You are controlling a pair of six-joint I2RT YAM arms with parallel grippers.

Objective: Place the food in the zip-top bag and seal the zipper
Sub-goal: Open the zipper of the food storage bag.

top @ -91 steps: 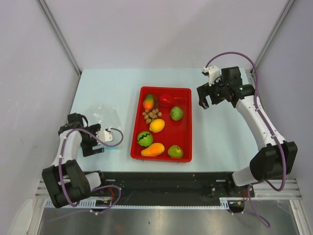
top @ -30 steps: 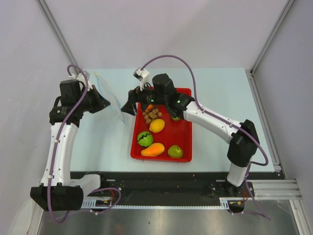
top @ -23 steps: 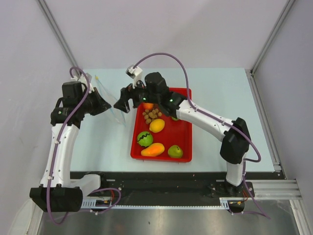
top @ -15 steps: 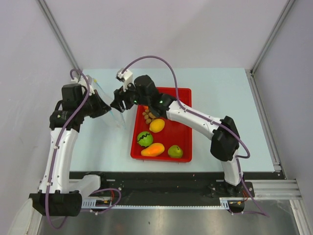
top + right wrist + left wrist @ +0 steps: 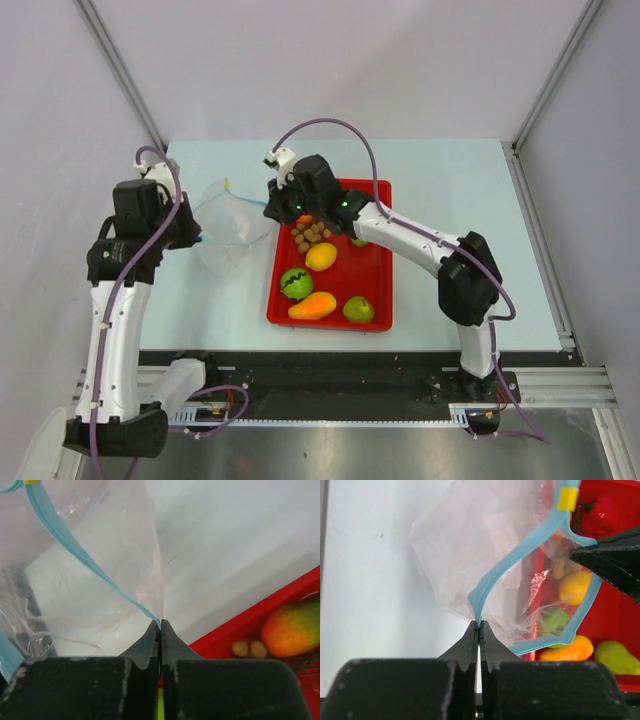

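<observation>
The clear zip-top bag (image 5: 228, 228) hangs stretched between my two grippers, left of the red tray. Its light-blue zipper (image 5: 520, 555) bows into an open loop, so the mouth gapes. My left gripper (image 5: 479, 625) is shut on the zipper's left end, and it shows from above too (image 5: 196, 238). My right gripper (image 5: 160, 624) is shut on the zipper strip (image 5: 75, 550) at the other side, above the tray's far-left corner (image 5: 272, 208). The food lies in the tray: a mango (image 5: 313, 305), a green round fruit (image 5: 296, 283), a lemon (image 5: 321, 256) and nuts (image 5: 312, 234).
The red tray (image 5: 380, 262) sits mid-table with a green pear-shaped fruit (image 5: 358, 309) in its near right corner. My right arm (image 5: 400, 232) crosses over the tray's far end and hides part of it. Grey walls stand on both sides of the pale table (image 5: 450, 180).
My right gripper reached the bag's edge and closed on it. The bag, a narrow hanging sheet before, is now pulled open between both grippers. My left gripper rose and moved slightly farther away.
</observation>
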